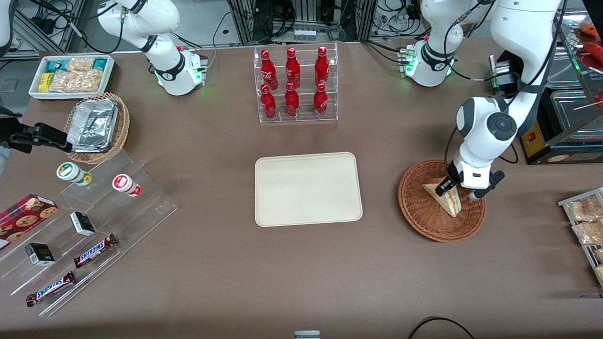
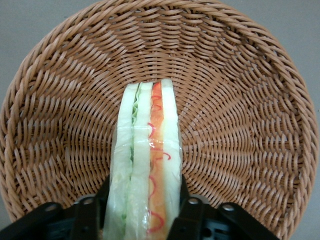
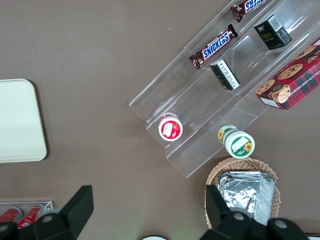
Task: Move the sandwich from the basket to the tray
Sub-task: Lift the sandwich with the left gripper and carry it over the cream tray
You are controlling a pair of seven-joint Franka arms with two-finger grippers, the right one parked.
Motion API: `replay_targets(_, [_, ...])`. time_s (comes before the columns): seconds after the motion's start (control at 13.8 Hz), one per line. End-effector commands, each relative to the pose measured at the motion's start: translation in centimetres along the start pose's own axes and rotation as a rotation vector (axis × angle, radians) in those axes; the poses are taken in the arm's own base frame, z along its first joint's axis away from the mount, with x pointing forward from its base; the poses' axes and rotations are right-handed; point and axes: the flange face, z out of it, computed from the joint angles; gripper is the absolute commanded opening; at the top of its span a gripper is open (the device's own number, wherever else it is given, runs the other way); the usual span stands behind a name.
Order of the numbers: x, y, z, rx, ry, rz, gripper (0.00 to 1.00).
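Left wrist view: gripper [image 2: 145, 210] is closed on the triangular white-bread sandwich [image 2: 146, 165], inside the round reddish-brown wicker basket [image 2: 240, 100]. Grasp step is under way. Next: lift clear, carry to the cream rectangular plastic tray [image 1: 308, 188].

Two chocolate bars [image 1: 95, 250] [image 1: 50, 288] on the clear stepped shelf [image 1: 141, 221], away from the parked arm's end, read "SNICKERS". Other labels too small to read.
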Motion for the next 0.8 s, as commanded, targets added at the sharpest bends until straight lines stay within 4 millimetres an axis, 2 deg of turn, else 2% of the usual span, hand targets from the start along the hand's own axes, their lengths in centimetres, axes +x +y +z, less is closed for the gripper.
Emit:
replay_targets(0.0, [0.1,0.7,-3.3,0.026,0.006,0.032,0.00])
replay_targets(0.07, [0.2,0.9,-5.3,0.058,-0.004,0.059,0.00])
replay_targets(0.15, [0.4,1.5,-8.1,0.091,-0.014,0.082,0.00])
replay_targets(0.22, [0.1,2.9,-10.9,0.122,-0.035,0.109,0.00])
replay_targets(0.36, [-0.7,7.1,-16.3,0.149,-0.052,0.167,0.00])
replay_targets(0.44, [-1.7,9.6,-18.4,0.151,-0.056,0.202,0.00])
replay_targets(0.51, [-3.7,12.6,-20.2,0.145,-0.062,0.269,0.00])
replay_targets(0.65, [-8.1,16.9,-20.6,0.117,-0.067,0.388,0.00])
replay_targets(0.73, [-10.2,19.1,-20.0,0.103,-0.087,0.423,0.00])
